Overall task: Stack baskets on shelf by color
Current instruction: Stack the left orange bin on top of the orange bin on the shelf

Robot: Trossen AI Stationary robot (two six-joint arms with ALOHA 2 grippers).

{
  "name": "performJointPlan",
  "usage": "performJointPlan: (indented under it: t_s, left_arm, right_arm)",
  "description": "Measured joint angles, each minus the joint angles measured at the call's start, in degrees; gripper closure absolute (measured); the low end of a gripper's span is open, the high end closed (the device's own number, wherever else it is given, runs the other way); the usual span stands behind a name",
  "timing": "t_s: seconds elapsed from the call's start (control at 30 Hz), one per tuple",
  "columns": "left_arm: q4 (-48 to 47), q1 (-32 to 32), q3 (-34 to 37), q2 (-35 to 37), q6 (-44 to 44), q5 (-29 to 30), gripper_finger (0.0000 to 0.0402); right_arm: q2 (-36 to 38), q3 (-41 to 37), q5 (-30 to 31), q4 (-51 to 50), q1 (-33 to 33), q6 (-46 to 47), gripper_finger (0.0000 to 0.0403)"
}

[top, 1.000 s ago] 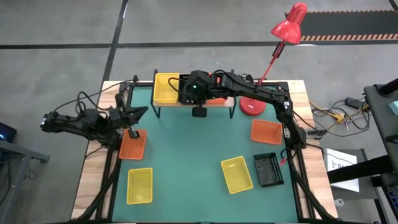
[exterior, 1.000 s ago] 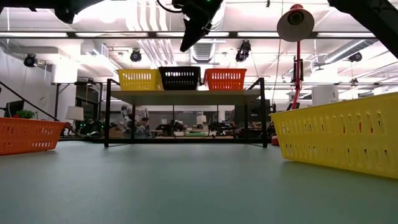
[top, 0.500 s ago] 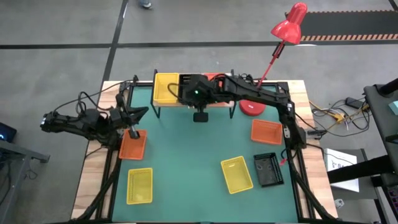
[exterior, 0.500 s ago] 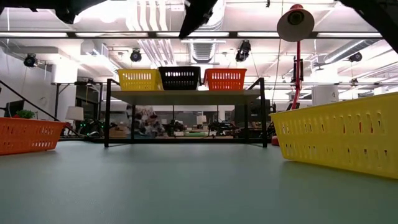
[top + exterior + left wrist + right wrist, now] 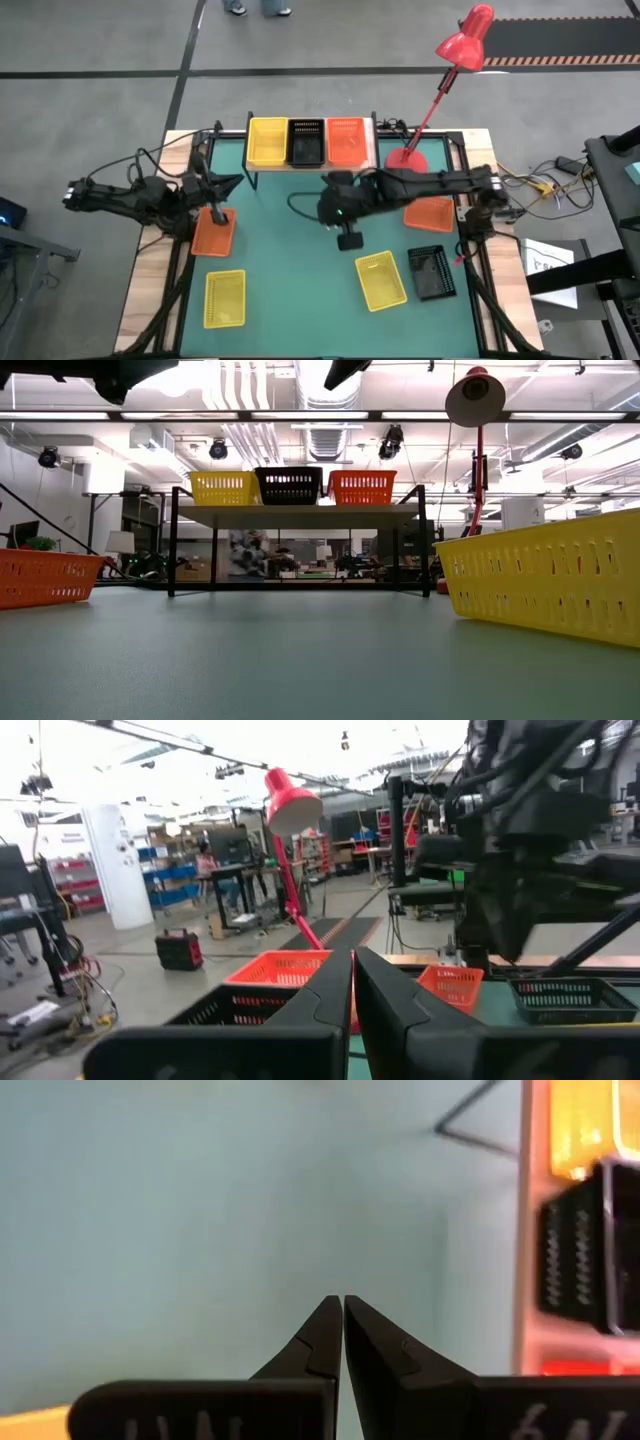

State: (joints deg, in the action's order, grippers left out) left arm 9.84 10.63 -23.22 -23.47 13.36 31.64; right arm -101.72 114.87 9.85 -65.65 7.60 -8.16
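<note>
The shelf (image 5: 310, 160) stands at the table's far edge, its wood top (image 5: 298, 514) carrying a yellow basket (image 5: 267, 141), a black basket (image 5: 306, 142) and an orange-red basket (image 5: 345, 141) side by side. Several more baskets rest flat on the green mat. My right gripper (image 5: 338, 208) hangs shut and empty over the mid table, in front of the shelf; its fingertips (image 5: 343, 1305) meet. My left gripper (image 5: 232, 180) waits shut and empty at the left edge, above an orange-red basket (image 5: 213, 232).
Loose on the mat lie two orange-red baskets (image 5: 428, 212), a yellow basket (image 5: 381, 279), a black basket (image 5: 432, 272) and another yellow basket (image 5: 224, 298). A pink-red desk lamp (image 5: 405, 165) stands right of the shelf. People stand beyond the far edge (image 5: 258, 6).
My right gripper has drawn back from above the black basket on the shelf, moving toward the table's near edge and a little right, and now hangs over the mid table. It has closed. The baskets on the shelf have not moved.
</note>
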Motion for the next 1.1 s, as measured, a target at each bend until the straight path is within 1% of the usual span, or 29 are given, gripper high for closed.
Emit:
performJointPlan:
  t_s: [0.23,0.4,0.67,0.83,1.0,1.1]
  left_arm:
    - [2.5,0.0,-0.1,-3.1,-1.2,0.0,0.0402]
    - [3.9,0.0,-0.2,-5.1,-1.2,-0.1,0.0402]
    - [8.9,0.0,-0.2,-8.3,-1.2,-0.2,0.0402]
    - [10.8,0.0,-0.2,-11.4,-4.0,-0.4,0.0402]
    - [10.2,0.0,0.0,-15.6,-12.2,-1.4,0.0402]
    - [9.9,0.0,-0.3,-18.6,-16.4,-2.8,0.0402]
  right_arm:
    - [12.2,-24.2,0.6,24.0,5.1,-3.4,0.0394]
    - [21.2,-41.7,0.5,42.5,5.5,-7.1,0.0394]
    - [33.9,-65.1,0.2,68.6,4.7,-12.8,0.0394]
    - [40.4,-75.7,-0.6,81.9,4.5,-15.1,0.0394]
    - [46.2,-82.7,-7.4,89.4,3.0,-17.0,0.0394]
    - [49.2,-85.4,-10.1,92.2,1.3,-18.1,0.0394]
